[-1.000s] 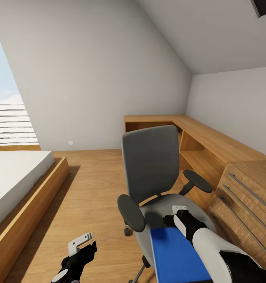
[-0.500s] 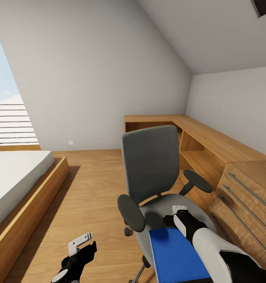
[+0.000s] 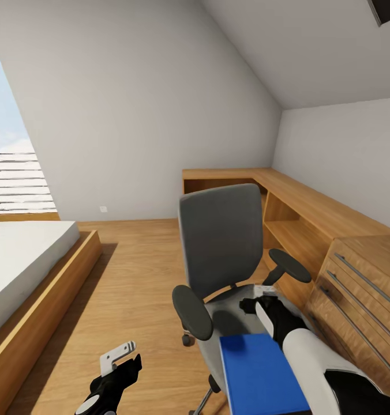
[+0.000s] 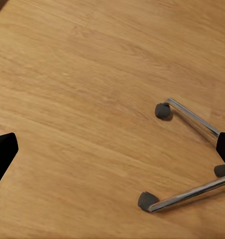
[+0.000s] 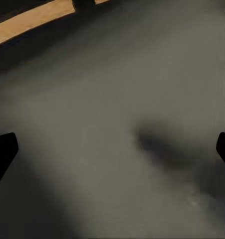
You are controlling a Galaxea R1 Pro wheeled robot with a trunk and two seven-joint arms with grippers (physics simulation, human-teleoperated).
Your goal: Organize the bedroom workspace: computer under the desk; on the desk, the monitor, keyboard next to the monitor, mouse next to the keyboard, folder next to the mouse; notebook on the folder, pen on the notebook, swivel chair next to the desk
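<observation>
The swivel chair (image 3: 221, 242) stands in the middle of the head view, its grey back upright and its black armrests out to both sides. A bright blue folder (image 3: 258, 374) lies flat on the near part of the seat. My right gripper (image 3: 264, 301) hovers open over the grey seat (image 5: 112, 99) just beyond the folder's far edge; its black fingertips (image 5: 2, 149) stand wide apart with nothing between them. Low to the chair's left, my left gripper (image 3: 120, 354) is open over the wooden floor (image 4: 82, 89), facing the chair's metal wheeled legs (image 4: 192, 117).
A bed (image 3: 22, 259) on a wooden frame fills the left side under a window (image 3: 13, 173). Low wooden shelving (image 3: 299, 213) runs along the far and right walls. A light wooden chest (image 3: 362, 288) with long bar handles stands close on the chair's right.
My right gripper has slid a little farther over the seat, away from the folder's far edge. Folder, chair and left gripper stay as they were.
</observation>
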